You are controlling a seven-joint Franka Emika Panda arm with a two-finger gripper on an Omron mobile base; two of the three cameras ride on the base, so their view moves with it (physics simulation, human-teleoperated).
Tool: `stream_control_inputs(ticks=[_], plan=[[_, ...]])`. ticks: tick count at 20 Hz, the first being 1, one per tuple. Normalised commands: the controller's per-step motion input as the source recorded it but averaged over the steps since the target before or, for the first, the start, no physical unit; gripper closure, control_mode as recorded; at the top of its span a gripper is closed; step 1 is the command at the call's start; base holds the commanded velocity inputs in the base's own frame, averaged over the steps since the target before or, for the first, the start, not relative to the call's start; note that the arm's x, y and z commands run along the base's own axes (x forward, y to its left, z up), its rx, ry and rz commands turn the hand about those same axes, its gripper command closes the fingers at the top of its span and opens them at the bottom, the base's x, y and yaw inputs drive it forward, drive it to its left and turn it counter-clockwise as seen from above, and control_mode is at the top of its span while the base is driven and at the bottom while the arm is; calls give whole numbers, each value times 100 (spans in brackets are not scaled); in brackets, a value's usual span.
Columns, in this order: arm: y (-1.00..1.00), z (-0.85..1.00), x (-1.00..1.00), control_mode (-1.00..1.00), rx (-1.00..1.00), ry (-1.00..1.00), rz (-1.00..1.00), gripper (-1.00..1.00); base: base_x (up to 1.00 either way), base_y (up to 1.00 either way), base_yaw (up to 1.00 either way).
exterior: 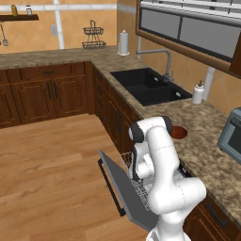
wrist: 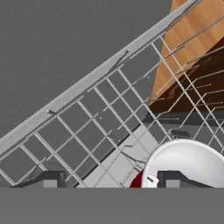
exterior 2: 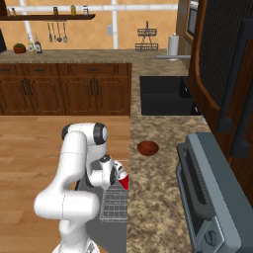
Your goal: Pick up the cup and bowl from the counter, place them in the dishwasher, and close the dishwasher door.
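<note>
- Gripper point(wrist: 105, 178) sits low over the dishwasher's white wire rack point(wrist: 100, 118), fingers spread wide open, the cup let go.
- Right base view puts my hand at the counter edge with the red cup point(exterior 2: 123, 182) in the rack point(exterior 2: 114, 202), just below it.
- Step in hand, my read: cup placement, first of two items. Cup is already released in the rack.
- Next move: lift the open gripper away from the cup, then go for the bowl. Thin wires and a tapered base, so the cup could tip if bumped.
- Bowl point(exterior: 178, 132) sits on the counter point(exterior: 207, 141), near the front edge, between the sink point(exterior: 150, 87) and the toaster oven point(exterior: 231, 134). Untouched.
- Dishwasher door point(exterior: 123, 188) is dropped open, flat grey inner face, long dark bar handle on the outer side.
- Materials: cup is glossy red plastic with a white rim and white inside; bowl is plain, dark reddish-brown, shallow and round; counter is speckled brown granite over dark wood cabinets; rack is an open square mesh.
</note>
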Motion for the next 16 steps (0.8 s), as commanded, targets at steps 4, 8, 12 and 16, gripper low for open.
stream_control_inputs(ticks=[4, 8, 12, 16], plan=[[13, 59, -16, -100, 0, 0, 0, -100, 0, 0, 0], [0, 89, -46, -100, 1, -6, -3, -100, 0, 0, 0], [13, 100, -42, -100, 5, -12, -5, -100, 0, 0, 0], [18, 100, -12, -100, 5, -9, -11, -100, 0, 0, 0]])
